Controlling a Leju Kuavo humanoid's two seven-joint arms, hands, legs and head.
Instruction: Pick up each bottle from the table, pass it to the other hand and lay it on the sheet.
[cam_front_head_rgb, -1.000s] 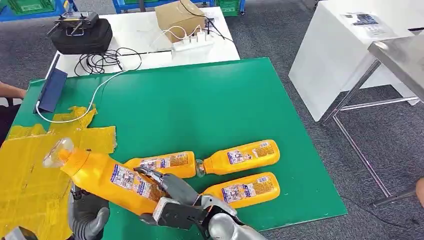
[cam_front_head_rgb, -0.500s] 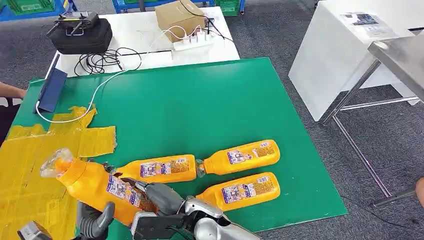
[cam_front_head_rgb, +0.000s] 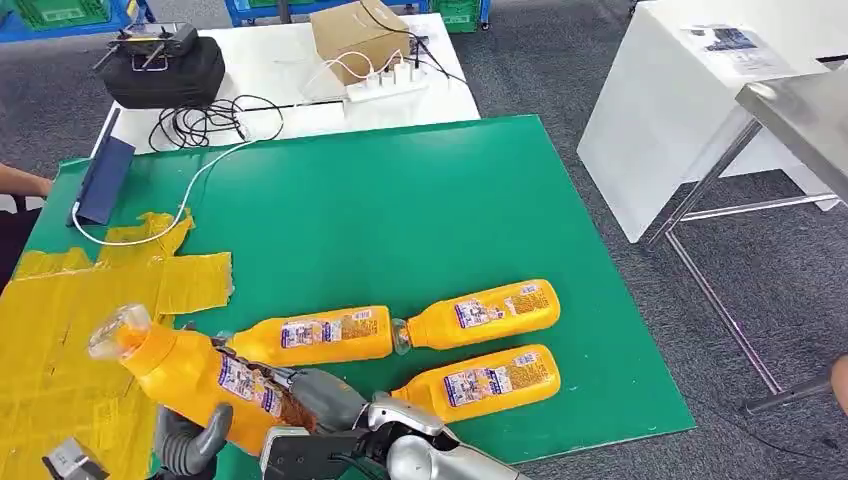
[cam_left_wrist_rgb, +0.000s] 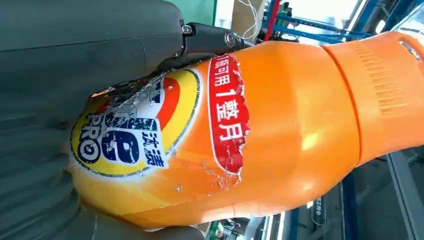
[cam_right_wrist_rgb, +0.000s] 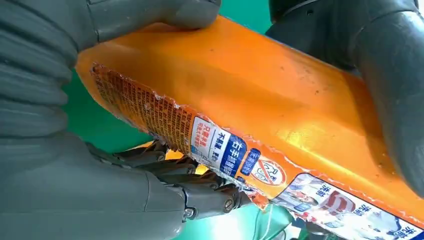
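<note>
Orange plastic bottle with clear cap (cam_front_head_rgb: 195, 375) hung tilted over green table's (cam_front_head_rgb: 400, 210) front-left edge, gripped by both left hand (cam_front_head_rgb: 190, 440) and right hand (cam_front_head_rgb: 315, 405); yellow sheet (cam_front_head_rgb: 60, 330) alongside; three orange bottles (cam_front_head_rgb: 480, 312) lay near front edge.

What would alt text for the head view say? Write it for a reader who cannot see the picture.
Both robot hands, the left hand and the right hand, grip one tilted orange bottle at the near edge of a green table, its clear cap over a yellow sheet. Three more orange bottles lie on the green surface to the right.
</note>
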